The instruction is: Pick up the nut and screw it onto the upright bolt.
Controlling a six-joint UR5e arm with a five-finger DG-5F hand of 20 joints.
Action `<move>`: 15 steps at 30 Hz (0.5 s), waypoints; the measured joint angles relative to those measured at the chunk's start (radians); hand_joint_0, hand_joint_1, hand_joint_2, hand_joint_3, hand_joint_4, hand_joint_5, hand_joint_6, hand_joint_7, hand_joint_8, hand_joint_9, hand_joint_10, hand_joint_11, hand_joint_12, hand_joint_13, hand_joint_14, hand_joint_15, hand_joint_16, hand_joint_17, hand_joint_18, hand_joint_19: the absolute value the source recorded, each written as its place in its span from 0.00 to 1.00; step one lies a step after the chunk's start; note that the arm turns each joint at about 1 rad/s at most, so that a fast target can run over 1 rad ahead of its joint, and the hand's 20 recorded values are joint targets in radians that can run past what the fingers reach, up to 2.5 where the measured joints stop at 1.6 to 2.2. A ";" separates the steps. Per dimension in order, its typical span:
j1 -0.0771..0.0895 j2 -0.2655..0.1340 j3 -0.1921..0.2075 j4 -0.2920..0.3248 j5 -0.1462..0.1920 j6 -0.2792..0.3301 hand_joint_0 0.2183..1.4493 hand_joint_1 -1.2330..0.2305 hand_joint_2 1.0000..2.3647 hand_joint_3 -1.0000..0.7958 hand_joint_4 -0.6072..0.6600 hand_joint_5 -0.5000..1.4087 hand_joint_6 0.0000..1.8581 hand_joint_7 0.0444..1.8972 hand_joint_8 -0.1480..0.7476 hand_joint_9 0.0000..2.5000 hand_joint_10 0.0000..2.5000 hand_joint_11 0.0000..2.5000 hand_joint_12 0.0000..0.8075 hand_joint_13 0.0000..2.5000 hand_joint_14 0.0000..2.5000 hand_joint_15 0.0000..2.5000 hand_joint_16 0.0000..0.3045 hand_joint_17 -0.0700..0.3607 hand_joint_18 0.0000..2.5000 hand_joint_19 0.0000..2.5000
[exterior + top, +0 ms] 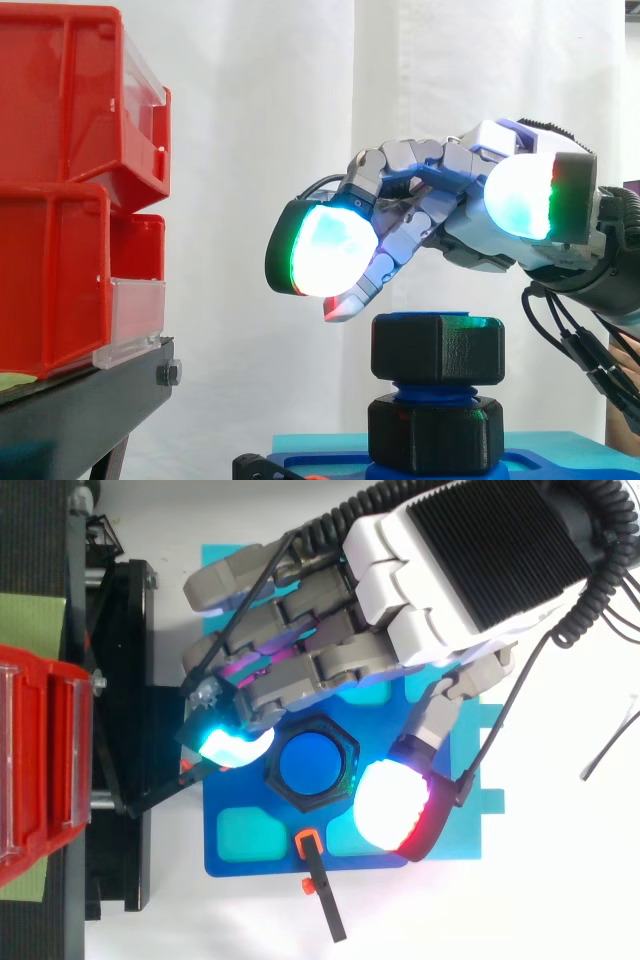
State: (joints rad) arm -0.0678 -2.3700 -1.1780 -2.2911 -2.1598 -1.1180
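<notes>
**Hand hangs open over the nut on the bolt**

We see the hand reaching in from the right of the side view, palm down, with its fingers loosely bent and nothing between them. It sits above the black hex nut. One large pad, glowing white, cyan and green, hangs up and to the left of the nut, and a lower fingertip comes near the nut's upper left corner with a gap showing between them.

From above, the nut rings the round blue top of the bolt. It lies between a cyan-lit pad on one side and the thumb's white and red pad on the other, each just beside its outline.

In the side view the nut sits at the top of the upright bolt. Blue thread shows beneath it, and under that is a second black hex block at the bolt's foot.

The bolt stands on a blue plate, closer to the plate's edge that carries a small orange and black lever than to the opposite edge, which lies under the hand.

Red bins sit on a black stand well apart to the left.
</notes>
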 measured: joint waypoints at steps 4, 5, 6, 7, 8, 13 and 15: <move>-0.002 0.000 0.000 -0.001 -0.001 -0.001 0.19 0.55 0.00 0.28 0.67 0.23 0.27 0.42 0.38 0.35 0.00 0.00 0.32 0.21 0.00 0.00 0.12 0.36 0.05 0.00; -0.002 0.000 0.000 -0.001 -0.002 -0.001 0.19 0.54 0.00 0.28 0.67 0.23 0.27 0.42 0.39 0.35 0.00 0.00 0.33 0.21 0.00 0.00 0.12 0.36 0.05 0.00; -0.003 0.000 0.000 -0.001 -0.002 -0.002 0.19 0.53 0.00 0.28 0.67 0.23 0.27 0.43 0.39 0.35 0.00 0.00 0.33 0.21 0.00 0.00 0.12 0.36 0.05 0.00; -0.004 0.000 0.000 -0.001 -0.003 -0.004 0.19 0.52 0.00 0.28 0.68 0.23 0.27 0.43 0.39 0.34 0.00 0.00 0.33 0.20 0.00 0.00 0.12 0.36 0.05 0.00; -0.004 0.000 0.000 -0.001 -0.003 -0.005 0.19 0.51 0.00 0.28 0.67 0.23 0.27 0.43 0.39 0.35 0.00 0.00 0.33 0.20 0.00 0.00 0.12 0.35 0.06 0.00; -0.007 0.000 -0.016 -0.001 -0.004 -0.012 0.18 0.57 0.00 0.28 0.67 0.23 0.27 0.44 0.40 0.36 0.00 0.00 0.33 0.21 0.00 0.00 0.12 0.35 0.07 0.00; -0.007 0.000 -0.026 0.004 -0.003 -0.013 0.18 0.60 0.00 0.28 0.67 0.24 0.27 0.44 0.40 0.36 0.00 0.00 0.33 0.22 0.00 0.00 0.12 0.35 0.07 0.00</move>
State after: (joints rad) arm -0.0748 -2.3700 -1.2042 -2.2867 -2.1633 -1.1312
